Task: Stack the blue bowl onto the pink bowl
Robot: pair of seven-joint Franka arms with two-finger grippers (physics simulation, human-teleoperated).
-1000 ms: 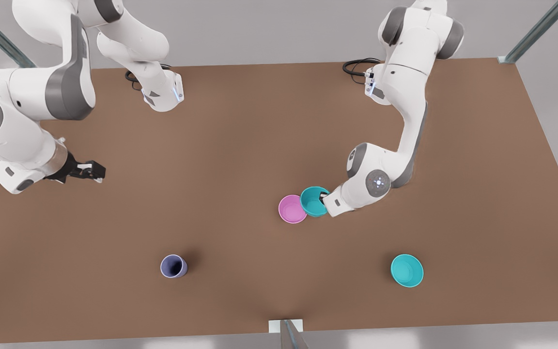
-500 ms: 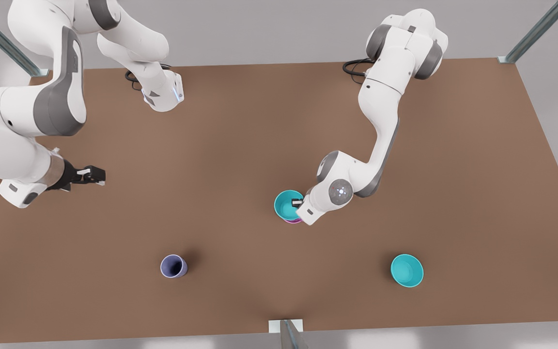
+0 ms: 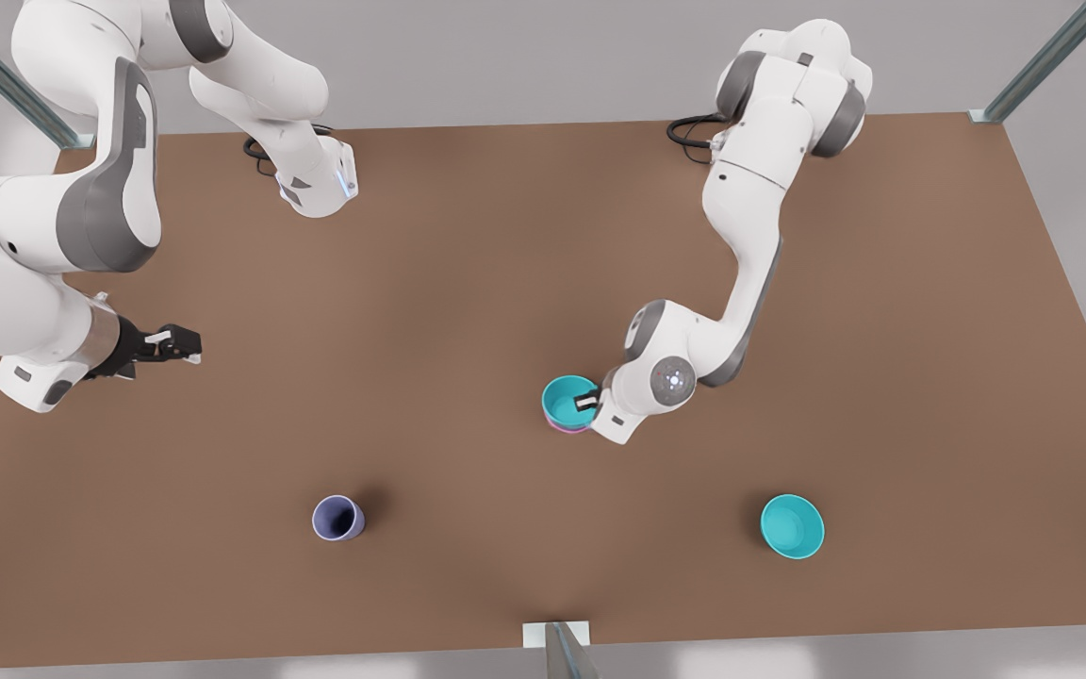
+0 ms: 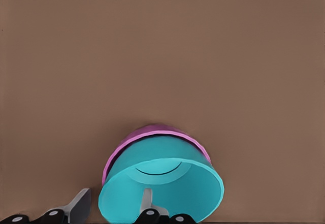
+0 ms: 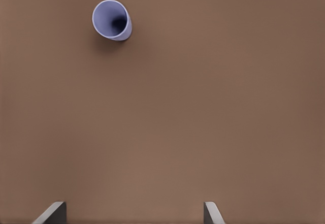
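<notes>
The left gripper [image 3: 586, 400] was partly open around the blue bowl's [image 3: 566, 400] rim, one finger inside, the bowl nested in the pink bowl [image 4: 152, 132] mid-worktop [image 3: 505, 283]. The right gripper [image 3: 173, 343] waited wide open at the front view's left.

Even, soft overhead light, faint shadows; detail perhaps slightly smeared.

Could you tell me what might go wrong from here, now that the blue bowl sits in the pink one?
1. The left end effector straddles the blue bowl's wall, one finger inside; lifting without opening fully could drag the bowl out of the pink bowl.
2. The blue bowl looks tilted in the pink one in the left wrist view, so it may rock when released.

The right end effector waits open, far from the purple cup.
</notes>
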